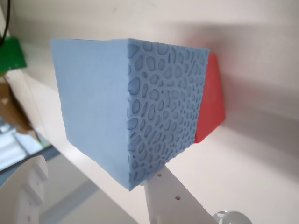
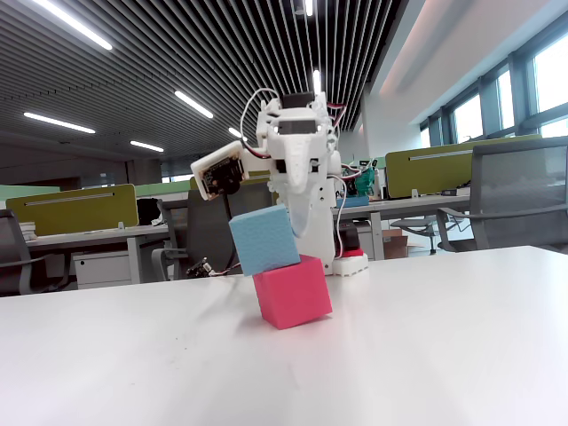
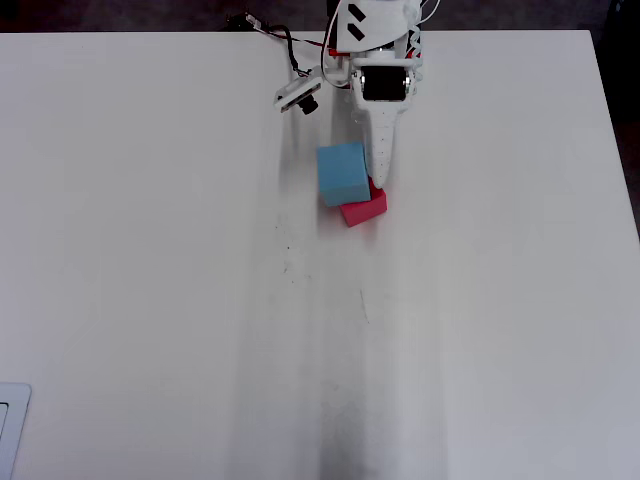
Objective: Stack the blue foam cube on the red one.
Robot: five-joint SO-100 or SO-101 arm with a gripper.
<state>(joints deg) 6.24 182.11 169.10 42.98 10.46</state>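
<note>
Blue foam cube [image 2: 264,240]: sat tilted on the upper left part of the red cube, overhanging its left side in the fixed view.
Red foam cube [image 2: 293,291]: rested on the white table [image 2: 426,355], itself tipped, beneath and just beyond the fingers.
Gripper [image 3: 371,180]: white fingers [image 1: 170,198] pointed down beside the blue cube, one touching its textured face; whether they clamped it could not be told.
Arm base: stood behind both cubes.

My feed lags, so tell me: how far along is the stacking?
Done: the blue foam cube is lifted and over the red one, touching its top, tilted and offset to the left in the fixed view. In hand: the pincer does not seem to hold it. Left: square it up, withdraw.
</note>
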